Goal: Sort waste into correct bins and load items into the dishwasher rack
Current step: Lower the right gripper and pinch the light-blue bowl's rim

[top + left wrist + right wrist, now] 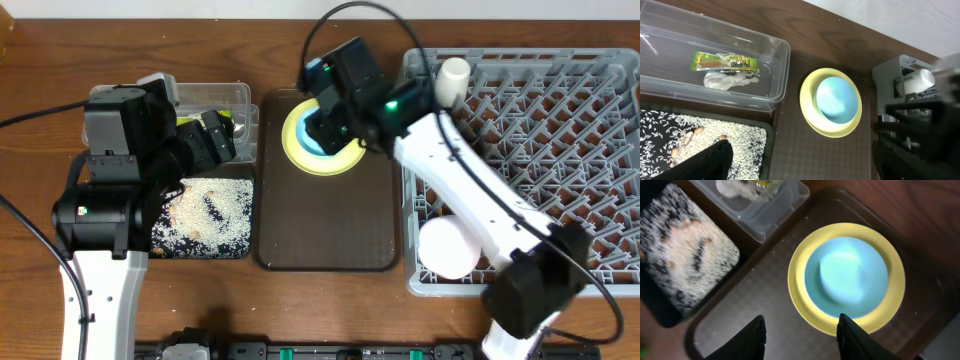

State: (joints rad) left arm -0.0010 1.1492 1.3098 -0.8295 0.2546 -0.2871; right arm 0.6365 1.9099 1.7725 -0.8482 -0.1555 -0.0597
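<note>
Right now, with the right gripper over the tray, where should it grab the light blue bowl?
Probably the rim of the light blue bowl, from straight above: it sits centred on the yellow plate, whose edge rings it, blocking side access.

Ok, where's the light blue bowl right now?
In the left wrist view, the light blue bowl sits in the round yellow plate on the dark brown serving tray, right of the clear plastic tub.

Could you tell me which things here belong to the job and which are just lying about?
Job: yellow plate, light blue bowl, white bowl, white cup, grey plastic rack, clear plastic tub, black tray, white rice scraps, yellow-green snack wrapper, crumpled white napkin.
Lying about: dark brown serving tray.
</note>
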